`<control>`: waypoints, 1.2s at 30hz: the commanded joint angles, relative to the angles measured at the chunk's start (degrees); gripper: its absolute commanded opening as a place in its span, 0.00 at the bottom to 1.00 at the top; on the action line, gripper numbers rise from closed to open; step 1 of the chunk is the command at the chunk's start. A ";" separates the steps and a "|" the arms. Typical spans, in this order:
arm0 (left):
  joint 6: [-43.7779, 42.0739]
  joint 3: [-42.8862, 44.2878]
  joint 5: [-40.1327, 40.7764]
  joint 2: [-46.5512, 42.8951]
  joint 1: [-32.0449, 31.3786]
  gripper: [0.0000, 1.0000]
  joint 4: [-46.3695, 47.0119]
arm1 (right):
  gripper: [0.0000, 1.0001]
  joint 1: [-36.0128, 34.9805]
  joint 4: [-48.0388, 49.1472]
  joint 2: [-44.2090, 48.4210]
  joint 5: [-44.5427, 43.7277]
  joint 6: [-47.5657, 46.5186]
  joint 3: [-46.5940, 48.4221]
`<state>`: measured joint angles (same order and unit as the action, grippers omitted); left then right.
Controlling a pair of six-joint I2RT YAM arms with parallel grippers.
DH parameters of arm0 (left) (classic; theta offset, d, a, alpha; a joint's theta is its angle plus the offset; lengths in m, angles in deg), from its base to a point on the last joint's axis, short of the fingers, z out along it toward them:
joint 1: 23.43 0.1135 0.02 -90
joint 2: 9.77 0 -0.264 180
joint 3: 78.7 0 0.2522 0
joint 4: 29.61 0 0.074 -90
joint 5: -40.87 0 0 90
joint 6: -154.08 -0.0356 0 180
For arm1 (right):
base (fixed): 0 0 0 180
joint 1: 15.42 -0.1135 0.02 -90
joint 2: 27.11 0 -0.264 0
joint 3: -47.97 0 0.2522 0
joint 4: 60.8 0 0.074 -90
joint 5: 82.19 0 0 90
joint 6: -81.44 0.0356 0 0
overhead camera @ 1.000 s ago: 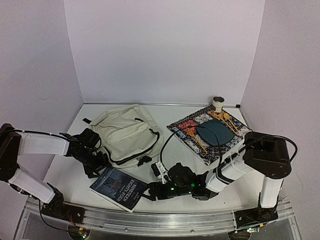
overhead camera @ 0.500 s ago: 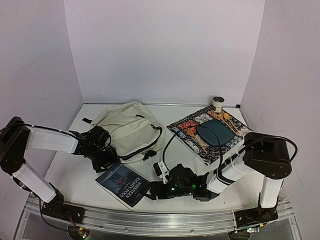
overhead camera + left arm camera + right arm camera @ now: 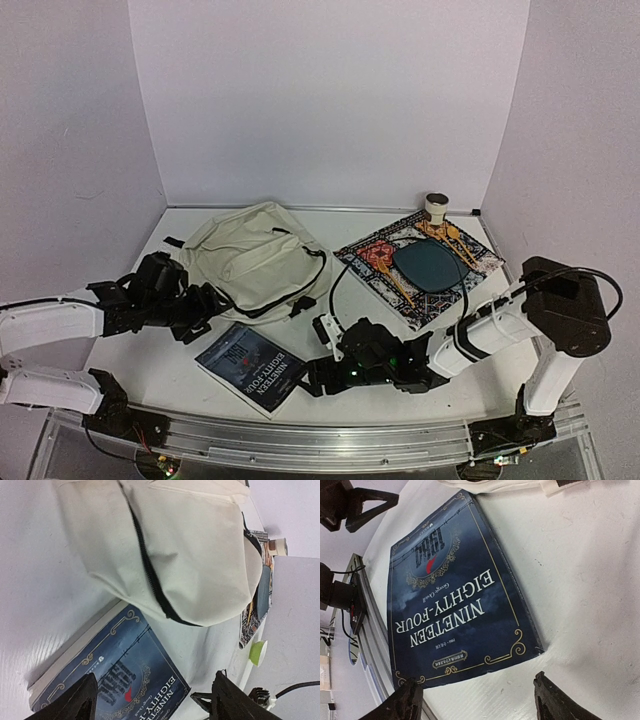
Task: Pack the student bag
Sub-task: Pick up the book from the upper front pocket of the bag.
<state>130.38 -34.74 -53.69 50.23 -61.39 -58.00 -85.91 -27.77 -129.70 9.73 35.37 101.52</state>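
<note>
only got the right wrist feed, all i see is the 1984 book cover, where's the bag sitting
Observer: The student bag lies flat just beyond the book, left of centre.
Operator: left claw holding it
Observer: No, the left claw is open and empty, beside the bag's near-left edge.
Operator: anything else out there
Observer: A dark teal flat item lies on a patterned mat at back right.

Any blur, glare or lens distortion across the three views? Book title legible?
Top external: even light, soft shadows, book title small but readable. Left wrist: student bag sharp, faint sheen streaks on the table, no blur. Right wrist: title crisp though upside down, no glare on the cover, table edge looks bowed by the wide lens.
</note>
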 commanded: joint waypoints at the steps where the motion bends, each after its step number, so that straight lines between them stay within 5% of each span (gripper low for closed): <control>1: 7.45 -3.80 -2.20 -5.29 -0.26 0.79 -4.43 | 0.77 0.09 -3.79 2.70 -1.85 -3.78 1.87; 17: 17.61 -9.10 -2.41 -9.18 -5.36 0.69 -12.24 | 0.79 0.12 -4.53 3.89 -1.91 -5.80 2.13; 32: 23.82 -12.38 -1.31 0.28 -11.85 0.44 4.49 | 0.78 0.10 -4.58 4.06 -1.91 -5.93 2.13; 36: 24.94 -12.68 -0.85 1.73 -13.24 0.31 6.78 | 0.78 0.12 -4.52 4.22 -1.91 -5.83 1.76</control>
<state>152.92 -46.99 -56.11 50.73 -73.30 -57.36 -85.89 -31.38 -128.01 8.57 30.20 101.87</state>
